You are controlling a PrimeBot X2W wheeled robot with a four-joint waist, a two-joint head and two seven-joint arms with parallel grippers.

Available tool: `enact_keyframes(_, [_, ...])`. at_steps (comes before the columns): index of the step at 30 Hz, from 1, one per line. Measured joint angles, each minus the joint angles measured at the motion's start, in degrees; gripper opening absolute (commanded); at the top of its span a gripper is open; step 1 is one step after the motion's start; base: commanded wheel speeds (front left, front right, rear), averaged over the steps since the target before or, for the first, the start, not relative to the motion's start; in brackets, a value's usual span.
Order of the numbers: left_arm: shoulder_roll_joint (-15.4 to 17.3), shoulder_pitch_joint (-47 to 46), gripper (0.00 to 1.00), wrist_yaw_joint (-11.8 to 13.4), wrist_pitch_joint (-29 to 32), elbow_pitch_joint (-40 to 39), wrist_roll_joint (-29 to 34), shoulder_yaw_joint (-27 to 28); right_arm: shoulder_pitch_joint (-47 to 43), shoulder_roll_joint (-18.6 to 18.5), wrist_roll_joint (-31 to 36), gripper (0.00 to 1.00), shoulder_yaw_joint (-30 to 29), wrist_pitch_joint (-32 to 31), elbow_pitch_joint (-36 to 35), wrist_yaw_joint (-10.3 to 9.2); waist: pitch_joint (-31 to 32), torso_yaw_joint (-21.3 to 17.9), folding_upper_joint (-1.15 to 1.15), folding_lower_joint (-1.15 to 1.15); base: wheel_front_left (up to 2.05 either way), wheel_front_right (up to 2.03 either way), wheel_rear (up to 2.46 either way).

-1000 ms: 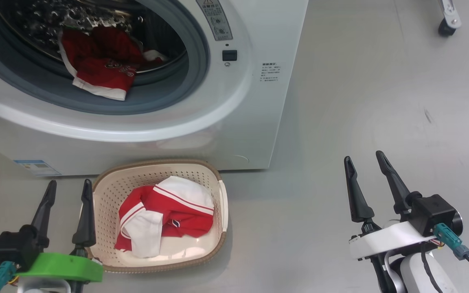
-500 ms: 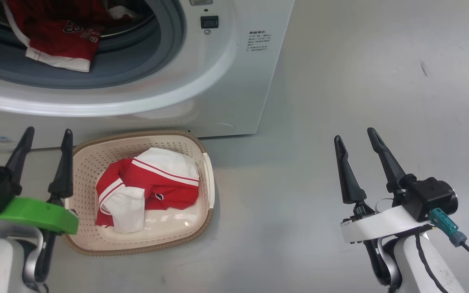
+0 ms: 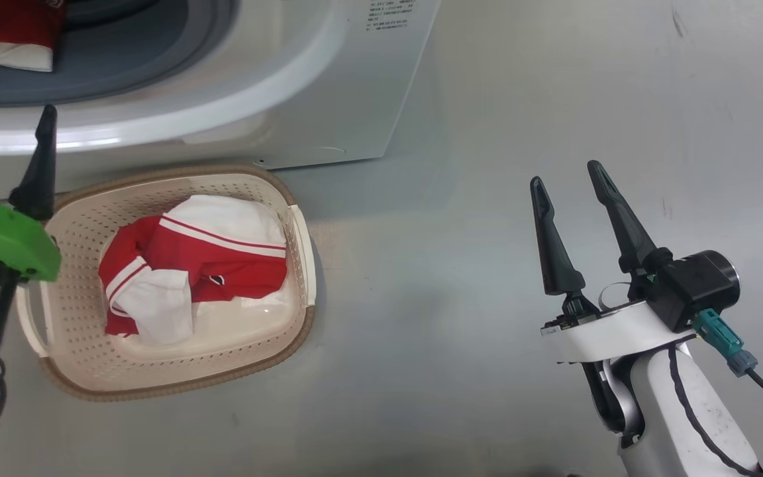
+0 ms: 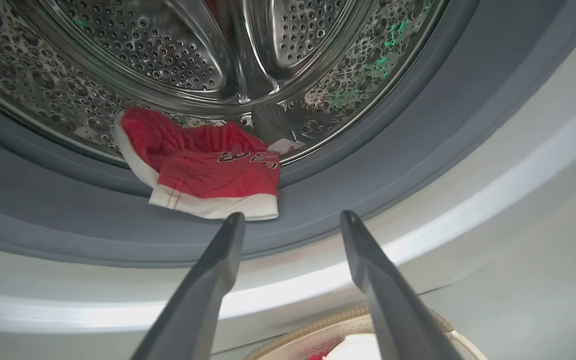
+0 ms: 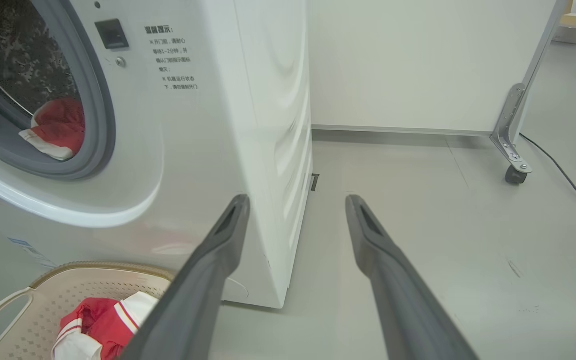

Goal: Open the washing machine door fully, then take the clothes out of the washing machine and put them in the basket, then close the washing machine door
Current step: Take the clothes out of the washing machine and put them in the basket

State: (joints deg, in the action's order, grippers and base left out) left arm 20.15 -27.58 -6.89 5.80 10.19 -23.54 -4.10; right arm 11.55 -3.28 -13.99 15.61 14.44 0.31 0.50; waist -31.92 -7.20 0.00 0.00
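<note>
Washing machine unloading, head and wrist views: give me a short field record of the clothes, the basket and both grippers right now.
washing machine: porthole uncovered, steel drum in sight
garment in machine: red with white hem, hanging from the drum's lip onto the grey gasket
basket: on the floor before the machine
garment in basket: red and white, crumpled
left gripper: open, empty, aimed at garment in machine
right gripper: open, empty, above floor right of the machine
left to do: visible garment into basket, door closed

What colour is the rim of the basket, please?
The basket has a brown woven-look rim and cream perforated walls. The head view shows it best.
</note>
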Motion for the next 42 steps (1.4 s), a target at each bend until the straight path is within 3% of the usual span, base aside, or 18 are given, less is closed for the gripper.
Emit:
enact_keyframes(15, [6.3,-15.6,1.0,0.0,8.4,9.1,2.6,0.3,3.6,0.1,-0.5,1.0,2.5,0.0,-0.1,-0.23,-6.9,-4.2,0.0,0.0,0.0,0.0,0.0])
enact_keyframes(41, [8.0,-28.9,1.0,1.6,12.5,21.3,7.1,-1.8,6.2,0.3,-3.6,1.0,5.0,0.0,-1.2,-3.68,-11.0,-8.2,0.0,0.0,0.0,0.0,0.0])
enact_keyframes(42, [7.8,-29.2,0.95,1.6,12.5,21.7,7.1,-1.8,6.3,0.3,-3.6,1.0,5.0,0.0,-1.2,-3.68,-11.0,-8.2,0.0,0.0,0.0,0.0,0.0])
